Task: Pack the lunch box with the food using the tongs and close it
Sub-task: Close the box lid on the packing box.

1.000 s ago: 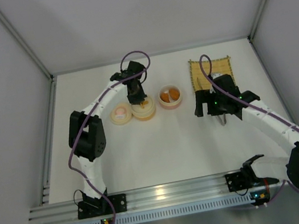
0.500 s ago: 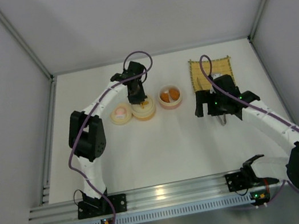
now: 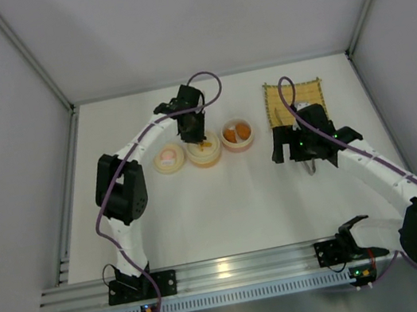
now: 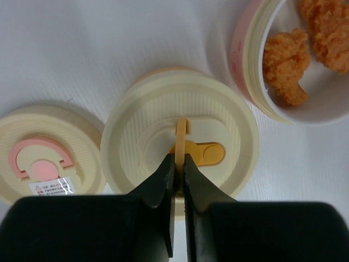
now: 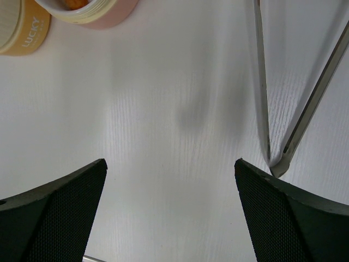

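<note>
The lunch box stands in three parts. In the middle, a pale yellow bowl (image 3: 205,153) wears a ribbed cream lid (image 4: 131,136) with an orange tab (image 4: 207,154). My left gripper (image 4: 179,159) (image 3: 193,129) is shut on the thin upright handle (image 4: 181,131) of that lid. A cream top with a pink centre (image 4: 43,158) (image 3: 168,160) lies flat to its left. To its right, the open pink bowl (image 3: 237,135) (image 4: 242,60) holds orange food lumps (image 4: 286,60). The silver tongs (image 5: 272,147) lie on the table just right of my right gripper (image 5: 170,164) (image 3: 293,155), which is open and holds nothing.
A yellow woven mat (image 3: 295,97) lies at the back right, behind the right arm. White walls enclose the table on three sides. A metal rail (image 3: 228,269) carrying both arm bases runs along the near edge.
My left gripper has shifted slightly to the right, still shut on the lid's handle, and the yellow bowl has moved a little with it. The right arm has not moved.
</note>
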`<control>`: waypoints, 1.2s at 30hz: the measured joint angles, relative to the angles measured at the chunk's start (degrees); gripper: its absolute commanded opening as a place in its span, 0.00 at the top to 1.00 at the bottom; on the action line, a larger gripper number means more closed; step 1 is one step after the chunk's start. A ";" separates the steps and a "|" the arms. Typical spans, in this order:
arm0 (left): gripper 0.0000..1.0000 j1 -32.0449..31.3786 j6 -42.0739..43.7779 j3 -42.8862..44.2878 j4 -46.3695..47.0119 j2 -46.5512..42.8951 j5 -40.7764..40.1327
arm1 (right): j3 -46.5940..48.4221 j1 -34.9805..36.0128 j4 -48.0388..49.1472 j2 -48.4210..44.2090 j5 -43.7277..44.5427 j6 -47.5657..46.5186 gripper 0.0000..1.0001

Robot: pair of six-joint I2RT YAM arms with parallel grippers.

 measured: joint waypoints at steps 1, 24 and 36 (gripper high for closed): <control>1.00 0.00 1.31 -0.07 0.17 0.00 0.94 | 0.00 -0.02 0.00 0.02 0.00 -0.02 0.01; 1.00 1.25 20.81 -8.20 8.41 -3.43 18.23 | 0.02 -0.35 -0.02 0.33 -0.22 -0.52 0.01; 1.00 2.16 24.65 -13.90 14.75 -5.64 22.12 | 0.02 -0.79 -0.02 0.31 -0.22 -0.57 0.01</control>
